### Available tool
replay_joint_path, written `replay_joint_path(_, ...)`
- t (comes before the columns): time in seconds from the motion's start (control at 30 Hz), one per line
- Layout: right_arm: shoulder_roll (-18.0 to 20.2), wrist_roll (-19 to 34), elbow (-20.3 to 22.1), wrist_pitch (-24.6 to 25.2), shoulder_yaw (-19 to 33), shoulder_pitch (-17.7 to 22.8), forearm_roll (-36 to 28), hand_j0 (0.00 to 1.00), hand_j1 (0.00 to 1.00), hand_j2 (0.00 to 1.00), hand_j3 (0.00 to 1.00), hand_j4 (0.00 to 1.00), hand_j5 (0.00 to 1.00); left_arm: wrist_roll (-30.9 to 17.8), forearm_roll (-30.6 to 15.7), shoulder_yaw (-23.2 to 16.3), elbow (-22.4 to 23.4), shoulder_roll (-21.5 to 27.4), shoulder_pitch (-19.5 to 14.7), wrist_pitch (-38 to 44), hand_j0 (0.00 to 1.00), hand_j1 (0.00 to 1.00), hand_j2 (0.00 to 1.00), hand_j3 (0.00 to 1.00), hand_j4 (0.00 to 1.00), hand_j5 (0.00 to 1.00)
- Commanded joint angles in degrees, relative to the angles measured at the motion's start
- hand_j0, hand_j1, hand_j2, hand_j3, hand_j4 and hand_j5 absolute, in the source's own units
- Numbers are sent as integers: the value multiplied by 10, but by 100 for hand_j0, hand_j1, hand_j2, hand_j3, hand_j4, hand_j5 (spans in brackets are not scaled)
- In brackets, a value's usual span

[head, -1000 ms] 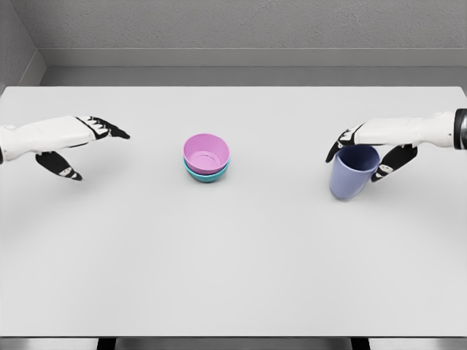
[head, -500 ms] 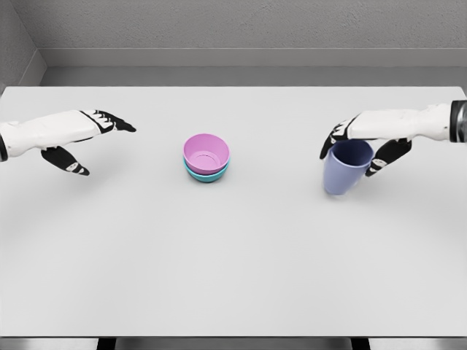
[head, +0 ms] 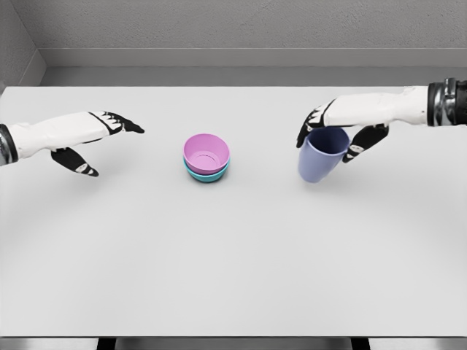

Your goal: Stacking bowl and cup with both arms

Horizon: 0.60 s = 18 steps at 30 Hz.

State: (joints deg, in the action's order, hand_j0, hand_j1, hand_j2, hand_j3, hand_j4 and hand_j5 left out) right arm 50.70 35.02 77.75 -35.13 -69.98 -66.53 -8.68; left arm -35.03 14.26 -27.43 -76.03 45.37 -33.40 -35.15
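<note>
A bare simulated test space rather than a lived-in room: a broad, plain white tabletop fills the view, backed at the far side by a grey textured wall with a pale ledge along its foot, all rendered flat and spotless

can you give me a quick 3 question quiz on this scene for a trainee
1. True or false: the pink bowl sits nested in the teal bowl.
2. Which hand holds the blue cup? A) left hand B) right hand C) neither
3. Fill in: the left hand's fingers are ____ and hold nothing.

Key
1. True
2. B; its fingers wrap the cup's rim, and the cup hangs tilted to the right of the bowls.
3. open
</note>
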Motion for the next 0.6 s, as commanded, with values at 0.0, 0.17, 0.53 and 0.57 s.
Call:
replay_joint_path(0.0,-10,0,0,2,-4,-2,-4,70,70,70,70,70,70,0,-1,0,2,0,0,2,100,100,100,100,100,100)
replay_joint_path(0.17,-30,0,-1,3,-17,-13,-5,70,70,70,70,70,70,0,2,0,6,2,0,2,100,100,100,100,100,100)
replay_joint_path(0.53,-62,0,-1,7,-39,-45,-5,69,69,69,69,69,69,0,-1,1,6,1,-1,2,100,100,100,100,100,100)
replay_joint_path(0.57,-63,0,-1,7,-45,-50,-5,69,69,69,69,69,69,0,-1,1,7,2,-2,2,100,100,100,100,100,100)
